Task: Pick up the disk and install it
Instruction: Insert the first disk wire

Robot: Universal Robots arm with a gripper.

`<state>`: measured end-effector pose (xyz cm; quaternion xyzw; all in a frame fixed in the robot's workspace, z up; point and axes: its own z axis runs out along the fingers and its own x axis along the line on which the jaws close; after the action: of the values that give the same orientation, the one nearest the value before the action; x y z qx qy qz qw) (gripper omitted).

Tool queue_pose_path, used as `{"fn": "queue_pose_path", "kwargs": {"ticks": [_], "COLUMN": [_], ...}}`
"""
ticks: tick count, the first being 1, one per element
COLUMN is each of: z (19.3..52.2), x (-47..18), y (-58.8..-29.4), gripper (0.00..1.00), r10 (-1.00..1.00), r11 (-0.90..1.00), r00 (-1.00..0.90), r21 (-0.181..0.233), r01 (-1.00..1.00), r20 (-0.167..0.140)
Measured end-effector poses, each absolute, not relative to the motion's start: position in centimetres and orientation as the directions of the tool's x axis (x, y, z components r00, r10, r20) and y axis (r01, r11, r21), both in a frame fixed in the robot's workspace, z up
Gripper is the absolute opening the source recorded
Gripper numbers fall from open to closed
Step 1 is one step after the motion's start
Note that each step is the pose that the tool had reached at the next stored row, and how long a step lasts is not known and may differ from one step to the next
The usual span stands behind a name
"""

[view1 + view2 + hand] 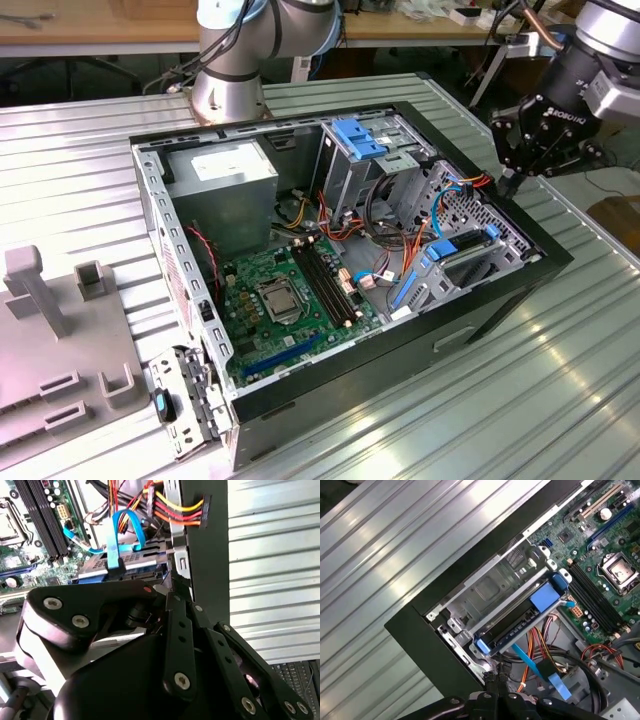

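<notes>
The disk [462, 246] lies in the drive bay at the edge of the open computer case [500, 290] on the exterior view's right, its blue carrier showing at both ends. In the first wrist view the disk [520, 617] sits level inside the metal cage, and in the second wrist view a blue cable arches over the disk [131, 564]. My gripper [506, 184] hangs shut just above the case's rim, close to the disk's far end, holding nothing. Its black fingertips [497, 679] meet beside the case wall.
A blue bracket [360, 136] tops the grey drive cage at the back of the case. The power supply [228, 180] and motherboard [290, 290] lie inside, with loose cables [385, 235] between them. A grey fixture [55, 340] stands on the ribbed table [560, 380] at the exterior view's left.
</notes>
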<state>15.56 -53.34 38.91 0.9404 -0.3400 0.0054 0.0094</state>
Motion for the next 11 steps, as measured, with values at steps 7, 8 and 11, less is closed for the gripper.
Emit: {"fn": "queue_pose_path", "kwargs": {"ticks": [7,8,11], "z": [38.8,38.8,38.6], "x": [17.2,17.2,17.3], "y": [-51.0,-51.0,-50.9], "gripper": [0.11,0.11,0.11], "r10": [-0.626,-0.611,-0.564], "r11": [-0.78,-0.791,-0.825], "r00": [0.78,0.791,0.826], "r21": [0.014,0.014,0.014], "r01": [-0.626,-0.611,-0.564], "r20": [0.016,0.017,0.017]}}
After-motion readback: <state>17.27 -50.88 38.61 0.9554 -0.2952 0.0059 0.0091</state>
